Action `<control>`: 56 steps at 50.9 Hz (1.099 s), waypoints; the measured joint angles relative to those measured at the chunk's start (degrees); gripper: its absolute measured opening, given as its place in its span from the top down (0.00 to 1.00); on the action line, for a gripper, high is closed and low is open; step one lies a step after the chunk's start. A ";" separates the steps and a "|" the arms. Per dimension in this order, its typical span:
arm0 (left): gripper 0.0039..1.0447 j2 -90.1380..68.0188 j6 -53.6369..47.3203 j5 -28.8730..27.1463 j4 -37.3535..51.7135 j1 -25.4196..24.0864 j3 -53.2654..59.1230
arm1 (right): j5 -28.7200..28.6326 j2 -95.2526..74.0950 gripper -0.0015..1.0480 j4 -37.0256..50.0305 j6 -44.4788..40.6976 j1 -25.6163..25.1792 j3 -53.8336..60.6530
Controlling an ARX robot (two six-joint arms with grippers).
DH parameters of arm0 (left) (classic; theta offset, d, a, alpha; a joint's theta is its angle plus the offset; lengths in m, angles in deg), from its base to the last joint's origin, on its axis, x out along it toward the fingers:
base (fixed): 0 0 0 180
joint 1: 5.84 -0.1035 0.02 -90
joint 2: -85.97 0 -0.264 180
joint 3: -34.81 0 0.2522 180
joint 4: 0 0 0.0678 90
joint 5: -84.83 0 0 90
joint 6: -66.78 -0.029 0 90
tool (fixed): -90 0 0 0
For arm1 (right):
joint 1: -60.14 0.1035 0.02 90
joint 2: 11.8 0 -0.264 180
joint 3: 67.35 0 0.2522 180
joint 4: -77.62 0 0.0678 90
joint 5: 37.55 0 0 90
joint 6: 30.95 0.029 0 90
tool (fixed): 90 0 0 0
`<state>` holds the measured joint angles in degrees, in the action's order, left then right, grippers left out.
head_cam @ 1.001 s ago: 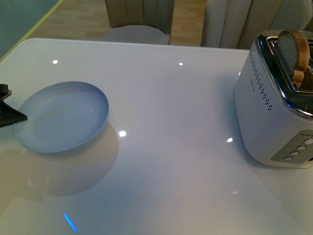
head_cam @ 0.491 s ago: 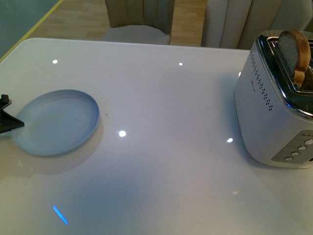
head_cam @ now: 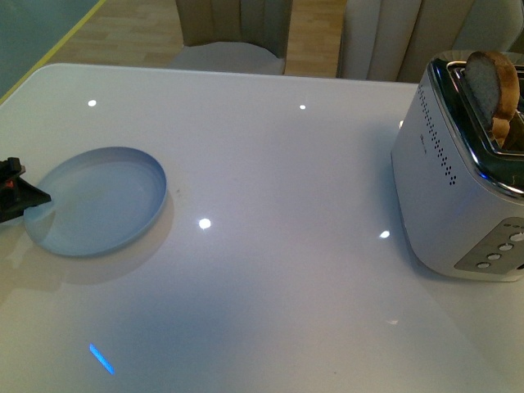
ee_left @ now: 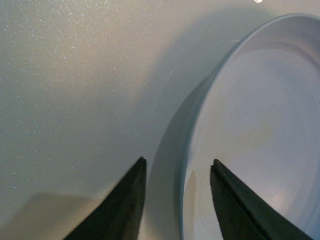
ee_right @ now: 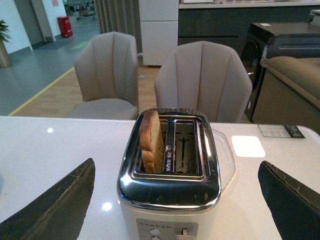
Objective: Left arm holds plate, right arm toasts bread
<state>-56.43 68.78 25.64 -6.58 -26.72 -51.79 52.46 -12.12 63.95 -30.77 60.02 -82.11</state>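
Observation:
The pale blue-grey plate [head_cam: 97, 201] lies flat on the white table at the left. My left gripper [head_cam: 37, 199] shows as a black tip at the plate's left rim. In the left wrist view it [ee_left: 178, 161] is open, with one finger over the table and the other over the inside of the plate [ee_left: 250, 130], so the rim runs between them. The bread [head_cam: 491, 90] stands upright in a slot of the silver toaster [head_cam: 458, 180] at the right, its top sticking out. My right gripper [ee_right: 177, 172] is open wide, its fingers on either side of the toaster [ee_right: 170, 185] and short of it; the bread [ee_right: 151, 141] fills one slot.
The toaster's second slot [ee_right: 184, 147] holds nothing. Buttons and a lever [ee_right: 184, 232] are on its near face. Two beige chairs [head_cam: 233, 33] stand behind the table's far edge. A white square of glare lies beside the toaster.
The plate came down from a tilted, raised pose to lie flat on the table, a little further left. The left gripper tip stayed at its rim. Toaster and bread did not move.

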 joint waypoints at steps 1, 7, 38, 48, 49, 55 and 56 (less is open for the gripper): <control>0.55 0.31 0.24 -0.26 0.11 0.02 0.22 | 0.00 0.00 0.08 -0.02 0.00 0.00 0.00; 0.36 3.67 1.05 -0.81 1.09 0.02 1.95 | 0.00 0.00 0.08 -0.02 0.00 0.00 0.00; 0.07 55.06 7.02 -0.77 10.82 5.84 29.20 | -0.02 0.00 0.08 -0.02 -0.02 0.00 0.00; 0.07 74.53 15.08 -4.07 7.82 11.02 39.56 | 0.00 0.00 0.08 -0.02 0.00 0.00 0.00; 0.07 77.35 16.04 -4.74 6.71 11.74 40.89 | 0.00 0.00 0.08 -0.02 0.00 0.00 0.00; 0.09 88.94 18.08 -11.76 3.21 15.67 46.73 | 0.00 0.00 0.08 -0.02 -0.02 0.00 0.00; 0.12 90.27 16.55 -15.78 6.38 16.85 48.43 | -0.02 0.00 0.08 0.00 0.00 0.00 0.00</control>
<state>33.83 85.33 9.85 -0.20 -9.87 -3.35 52.43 -12.12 63.95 -30.77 60.02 -82.11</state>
